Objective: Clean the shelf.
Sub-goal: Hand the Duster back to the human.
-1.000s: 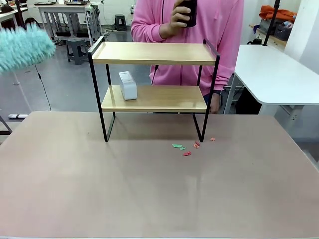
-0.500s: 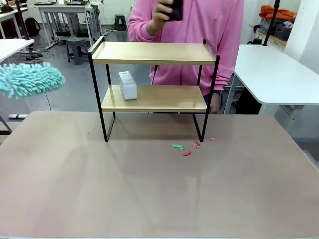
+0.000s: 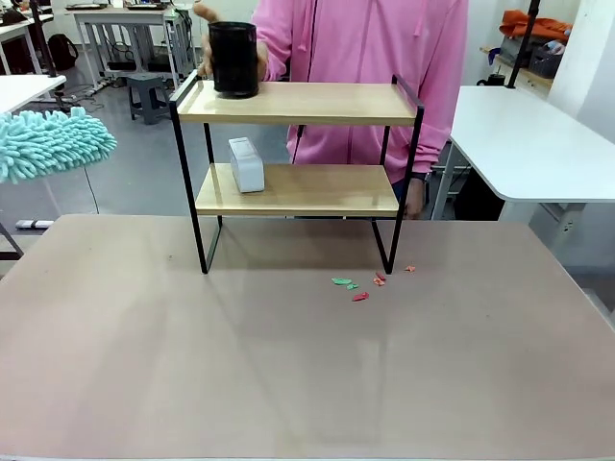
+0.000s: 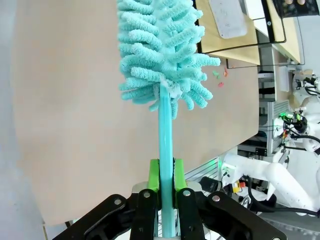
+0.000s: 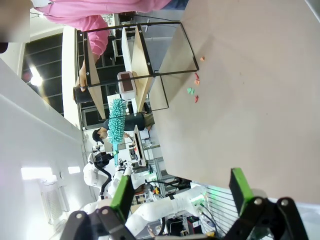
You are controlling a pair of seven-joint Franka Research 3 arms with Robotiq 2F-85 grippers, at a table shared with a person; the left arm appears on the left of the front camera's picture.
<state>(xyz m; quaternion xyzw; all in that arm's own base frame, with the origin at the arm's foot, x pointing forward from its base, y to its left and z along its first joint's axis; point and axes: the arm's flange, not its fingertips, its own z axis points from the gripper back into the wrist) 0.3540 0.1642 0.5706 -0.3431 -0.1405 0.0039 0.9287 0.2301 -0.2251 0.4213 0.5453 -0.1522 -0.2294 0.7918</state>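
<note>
Shelf (image 3: 298, 103), two-tier light-wood boards in thin black frame: stands well ahead of left hand (image 4: 166, 175), judged not yet dusted. Left hand pinches handle of fluffy turquoise duster (image 4: 157, 55); right hand (image 5: 180, 189) spread, empty. Beyond: white box (image 3: 247, 165), black cup (image 3: 234, 60) aboard.

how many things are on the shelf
2 on the shelf: a black cup at the top board's left end, a person's hand on it, and a white box on the lower board's left part.
</note>
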